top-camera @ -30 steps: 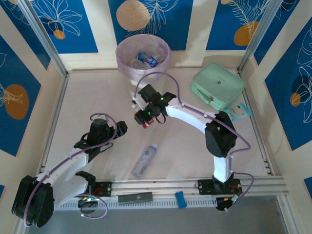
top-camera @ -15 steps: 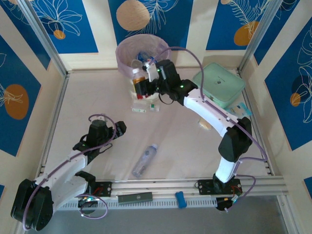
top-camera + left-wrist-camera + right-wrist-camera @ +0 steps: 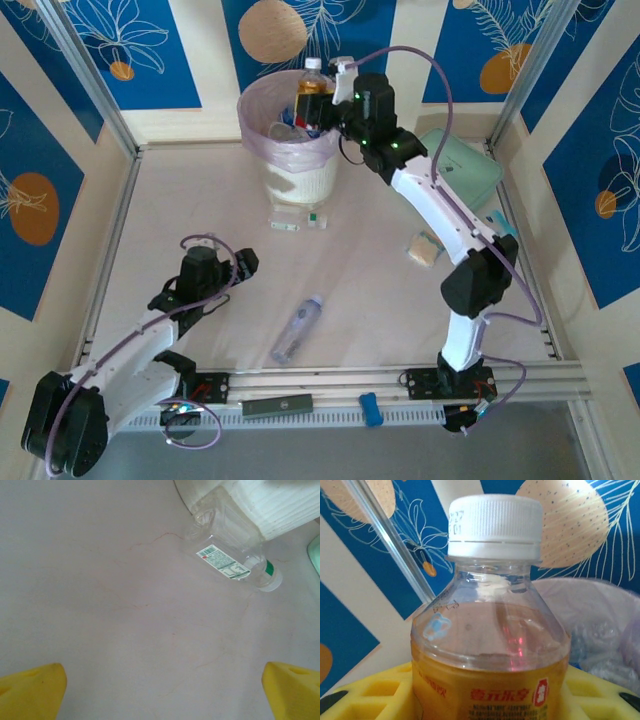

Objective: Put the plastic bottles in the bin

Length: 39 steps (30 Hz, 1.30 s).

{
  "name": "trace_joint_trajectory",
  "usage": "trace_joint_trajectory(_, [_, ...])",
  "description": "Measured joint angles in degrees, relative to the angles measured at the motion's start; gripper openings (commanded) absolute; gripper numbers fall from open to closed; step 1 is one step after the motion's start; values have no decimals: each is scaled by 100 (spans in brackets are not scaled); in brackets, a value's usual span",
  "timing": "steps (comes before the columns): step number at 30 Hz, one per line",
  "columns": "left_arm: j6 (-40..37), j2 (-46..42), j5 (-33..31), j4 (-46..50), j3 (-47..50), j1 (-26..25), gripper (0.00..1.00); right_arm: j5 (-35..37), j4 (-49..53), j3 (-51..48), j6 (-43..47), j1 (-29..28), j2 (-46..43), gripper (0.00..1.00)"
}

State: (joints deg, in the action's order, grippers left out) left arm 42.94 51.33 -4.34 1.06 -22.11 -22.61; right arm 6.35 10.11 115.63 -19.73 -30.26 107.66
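Over bin (image 3: pixel 262 108), seemingly its rim | right hand (image 3: pixel 318 104) clamps upright orange-label bottle (image 3: pixel 311 86) | left hand (image 3: pixel 247 262) spread wide

Bare table (image 3: pixel 180 200) open left of bin (image 3: pixel 295 180). In the way: clear bottle (image 3: pixel 225 560) by bin's foot, lone bottle (image 3: pixel 297 328) mid-table, pouch (image 3: pixel 470 170) right.

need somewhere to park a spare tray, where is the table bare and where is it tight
Bare: the far-left stretch between the bin and the left rail; the middle between the clear bottle at the bin's foot and the lying clear bottle. Crowded: the right side, with the mint pouch, a small beige item and the right arm over it.
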Motion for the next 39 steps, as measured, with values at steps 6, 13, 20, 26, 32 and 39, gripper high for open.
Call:
trace_joint_trajectory(6, [-146,-260,33,201,0,0,100,144,457,1419,66,17,1106,50])
trace_joint_trajectory(13, [-302,-317,87,433,0,0,100,284,1281,2885,212,-11,2205,53])
trace_joint_trajectory(20, [-428,-205,149,457,-35,0,100,345,1707,3377,271,-35,2573,72])
trace_joint_trajectory(26, [-446,-118,247,457,-131,0,100,380,1749,3469,376,-37,2570,82])
trace_joint_trajectory(32, [-446,-35,385,459,-168,0,100,382,1967,3421,452,-42,2430,85])
trace_joint_trajectory(39, [-446,136,586,459,-291,0,100,374,1926,2055,564,-118,1141,87])
